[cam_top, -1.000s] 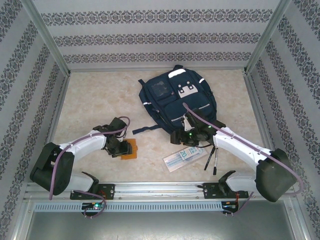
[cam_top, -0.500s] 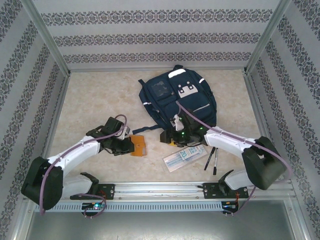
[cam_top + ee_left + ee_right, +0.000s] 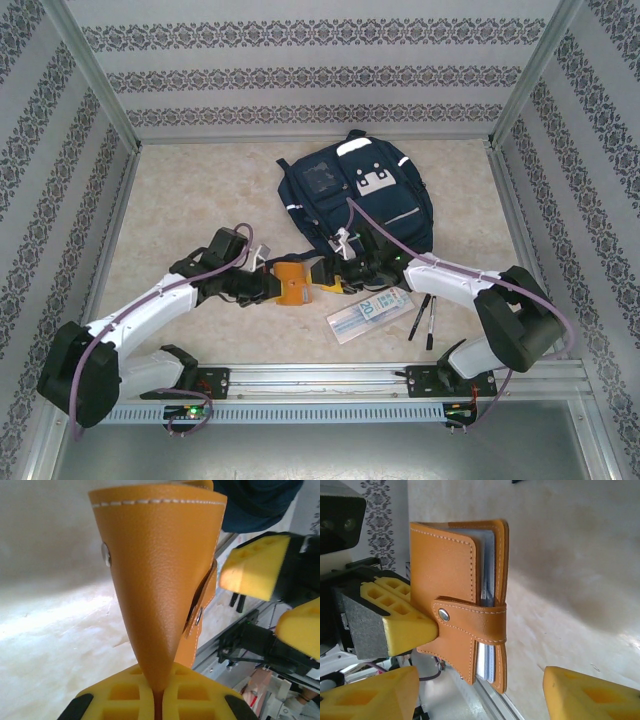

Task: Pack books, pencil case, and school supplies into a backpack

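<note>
Left pincer (image 3: 156,692) clamped on orange card holder (image 3: 292,283) at centre frame; right pincer (image 3: 477,692) wide, just beside it; close squarely on free edge before releasing left.

A pale, marbled beige surface (image 3: 200,200) is enclosed on three sides by walls (image 3: 320,75) papered in white with dark ornamental bands, slanted metal posts (image 3: 95,75) are set at the back corners, and a silver rail (image 3: 320,377) with a slotted strip (image 3: 320,412) below it is fixed along the near edge.
</note>
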